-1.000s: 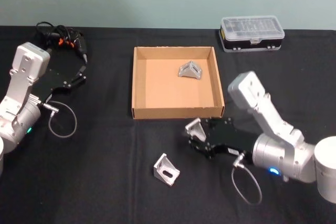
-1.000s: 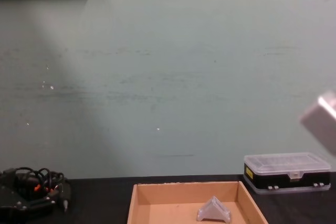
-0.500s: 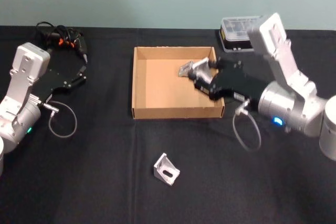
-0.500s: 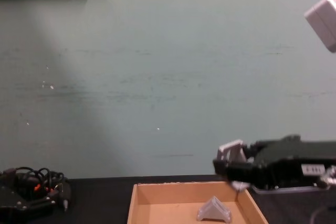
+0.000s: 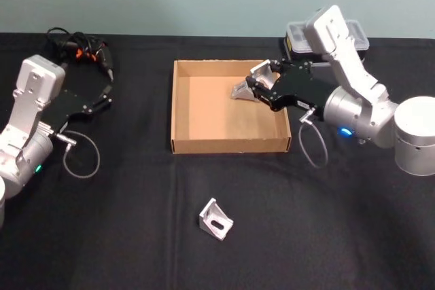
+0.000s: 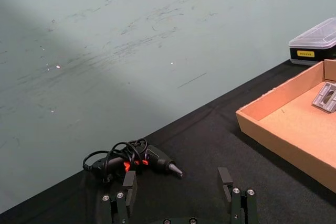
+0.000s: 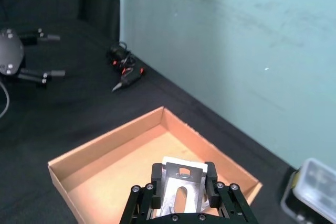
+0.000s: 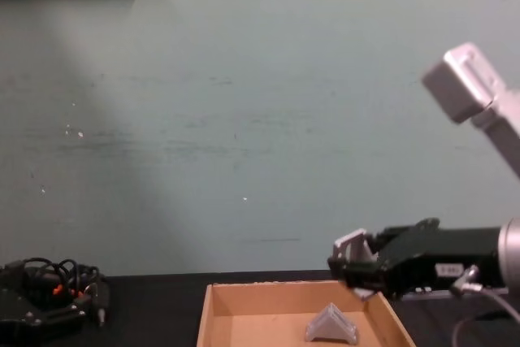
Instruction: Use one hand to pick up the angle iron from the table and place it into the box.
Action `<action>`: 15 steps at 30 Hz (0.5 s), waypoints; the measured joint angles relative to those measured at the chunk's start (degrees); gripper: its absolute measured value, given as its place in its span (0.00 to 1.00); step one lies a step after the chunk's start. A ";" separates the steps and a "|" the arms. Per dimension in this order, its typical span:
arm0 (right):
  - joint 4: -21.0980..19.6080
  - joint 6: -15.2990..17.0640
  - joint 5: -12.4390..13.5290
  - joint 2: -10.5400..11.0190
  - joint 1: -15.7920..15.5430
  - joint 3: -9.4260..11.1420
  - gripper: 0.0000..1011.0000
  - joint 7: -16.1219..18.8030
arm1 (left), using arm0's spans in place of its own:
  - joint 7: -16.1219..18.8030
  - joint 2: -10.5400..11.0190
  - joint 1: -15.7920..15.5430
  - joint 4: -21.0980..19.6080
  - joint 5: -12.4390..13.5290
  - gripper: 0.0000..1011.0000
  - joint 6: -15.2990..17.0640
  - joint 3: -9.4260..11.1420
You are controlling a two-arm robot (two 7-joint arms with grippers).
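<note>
Right gripper [image 5: 262,81] is hovering above the box [image 5: 178,103], over its far-right corner, fingers [image 7: 156,182] pinching shut on the held angle iron [image 5: 261,71]. The slotted face is showing between them in the wrist view. The piece is sitting clear above the box's rim, not touching the cardboard. A 2nd angle iron [image 5: 243,92] is lying on the box floor just below and beside the held 1. A 3rd angle iron [image 5: 215,219] is lying on the table [image 5: 122,229], well in front of the box.

Key relation: the box floor is lying straight down from the gripper, so the drop looks like a short lower-and-release. The held piece may be landing on the 2nd angle iron, and bare floor is lying toward the box's left side.

Left gripper [image 6: 177,179] is parked well left of the box, fingers spread and holding nothing.
</note>
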 joint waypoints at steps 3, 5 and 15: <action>2.06 -0.41 -0.28 -0.62 0.83 -0.68 0.47 0.76 | 0.00 0.00 0.00 0.00 0.00 0.99 0.00 0.00; 3.55 -0.62 -0.55 -1.07 1.34 -1.28 0.47 1.41 | 0.00 0.00 0.00 0.00 0.00 0.99 0.00 0.00; 6.68 -0.59 -1.33 -1.67 1.92 -2.32 0.47 2.23 | 0.00 0.00 0.00 0.00 0.00 0.99 0.00 0.00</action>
